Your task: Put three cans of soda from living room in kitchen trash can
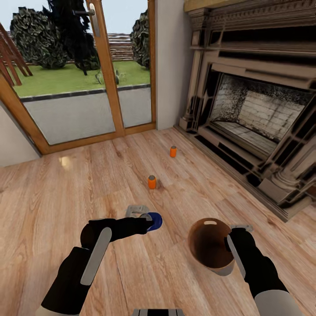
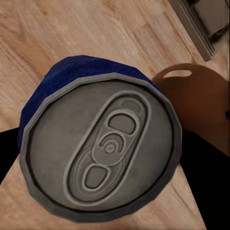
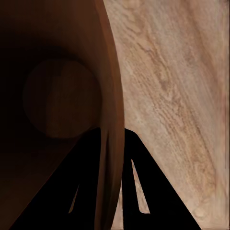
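My left gripper (image 1: pixel 147 219) is shut on the blue soda can (image 1: pixel 154 220), lifted off the floor and tipped sideways; the left wrist view looks straight at its grey top (image 2: pixel 103 148). My right gripper (image 1: pixel 232 239) is shut on the rim of the copper-brown trash can (image 1: pixel 210 249), held above the floor just right of the blue can, with its dark inside (image 3: pixel 52 105) and slot handle (image 1: pixel 210 223) showing. Two orange soda cans stand upright on the plank floor further ahead, one nearer (image 1: pixel 152 181) and one farther (image 1: pixel 173 151).
A dark carved fireplace (image 1: pixel 254 109) with a raised hearth edge runs along the right. Wood-framed glass doors (image 1: pixel 87 87) close off the far side, with a garden behind them. Light wood floor (image 1: pixel 66 193) stretches to the left.
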You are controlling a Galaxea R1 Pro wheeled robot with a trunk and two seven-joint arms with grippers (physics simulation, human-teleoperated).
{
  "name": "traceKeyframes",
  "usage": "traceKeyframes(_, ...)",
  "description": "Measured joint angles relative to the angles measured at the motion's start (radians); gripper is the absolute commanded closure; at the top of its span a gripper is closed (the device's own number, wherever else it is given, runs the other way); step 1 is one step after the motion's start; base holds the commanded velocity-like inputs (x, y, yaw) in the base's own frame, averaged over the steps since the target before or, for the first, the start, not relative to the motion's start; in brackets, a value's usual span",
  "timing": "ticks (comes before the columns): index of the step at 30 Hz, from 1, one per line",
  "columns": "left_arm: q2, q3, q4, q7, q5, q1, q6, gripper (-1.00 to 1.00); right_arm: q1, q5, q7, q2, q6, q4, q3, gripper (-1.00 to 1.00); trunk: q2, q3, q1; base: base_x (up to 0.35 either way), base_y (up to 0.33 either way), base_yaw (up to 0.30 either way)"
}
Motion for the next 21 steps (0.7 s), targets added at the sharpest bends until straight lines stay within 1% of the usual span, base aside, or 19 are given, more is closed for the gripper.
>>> traceKeyframes(1,0.000,-0.003,-0.001,0.000,0.015,0.000,0.000,1.00,0.000,0.001,-0.023,0.008,-0.002,0.000,0.001,1.00,0.007,0.003,-0.004,0.000,0.000,0.000)
traceKeyframes(3,0.000,-0.006,-0.003,0.000,0.030,0.000,0.000,1.00,0.000,-0.007,-0.053,0.019,-0.008,0.000,0.001,1.00,0.021,0.009,-0.012,0.000,0.000,0.000)
traceKeyframes(5,0.000,-0.009,-0.003,0.000,0.039,0.000,0.000,1.00,0.000,-0.014,-0.077,0.031,-0.029,0.001,0.002,1.00,0.035,0.016,-0.019,0.000,0.000,0.000)
traceKeyframes(7,0.000,-0.022,-0.004,0.000,0.045,0.000,0.000,1.00,0.000,-0.015,-0.110,0.045,-0.054,0.002,0.004,1.00,0.049,0.022,-0.027,0.000,0.000,0.000)
traceKeyframes(8,0.000,-0.044,-0.004,0.000,0.053,0.000,0.000,1.00,0.000,-0.018,-0.139,0.051,-0.061,0.007,0.003,1.00,0.056,0.025,-0.031,0.000,0.000,0.000)
traceKeyframes(10,0.000,-0.073,-0.004,0.000,0.054,0.000,0.000,1.00,0.000,-0.004,-0.172,0.062,-0.066,0.013,0.004,1.00,0.070,0.031,-0.038,0.000,0.000,0.000)
traceKeyframes(11,0.000,-0.080,-0.004,0.000,0.052,0.000,0.000,1.00,0.000,-0.002,-0.180,0.065,-0.067,0.014,0.004,1.00,0.077,0.034,-0.042,0.000,0.000,0.000)
traceKeyframes(13,-0.001,-0.090,-0.004,0.000,0.055,0.000,0.000,1.00,0.000,-0.019,-0.188,0.072,-0.075,0.017,0.005,1.00,0.091,0.041,-0.050,0.000,0.000,0.000)
traceKeyframes(15,-0.002,-0.100,-0.004,0.000,0.068,0.000,0.000,1.00,0.000,-0.028,-0.196,0.079,-0.081,0.019,0.005,1.00,0.105,0.047,-0.057,0.000,0.000,0.000)
traceKeyframes(16,-0.003,-0.113,-0.004,0.000,0.087,0.000,0.000,1.00,0.000,-0.017,-0.201,0.086,-0.079,0.019,0.006,1.00,0.112,0.050,-0.061,0.000,0.000,0.000)
traceKeyframes(19,-0.004,-0.140,-0.004,0.000,0.094,0.000,0.000,1.00,0.000,-0.012,-0.204,0.096,-0.081,0.020,0.006,1.00,0.133,0.060,-0.073,0.000,0.000,0.000)
traceKeyframes(20,-0.005,-0.158,-0.004,0.000,0.100,0.000,0.000,1.00,0.000,-0.011,-0.206,0.103,-0.089,0.022,0.006,1.00,0.140,0.063,-0.077,0.000,0.000,0.000)
traceKeyframes(21,-0.006,-0.165,-0.004,0.000,0.098,0.000,0.000,1.00,0.000,-0.019,-0.206,0.106,-0.099,0.025,0.007,1.00,0.147,0.066,-0.081,0.000,0.000,0.000)
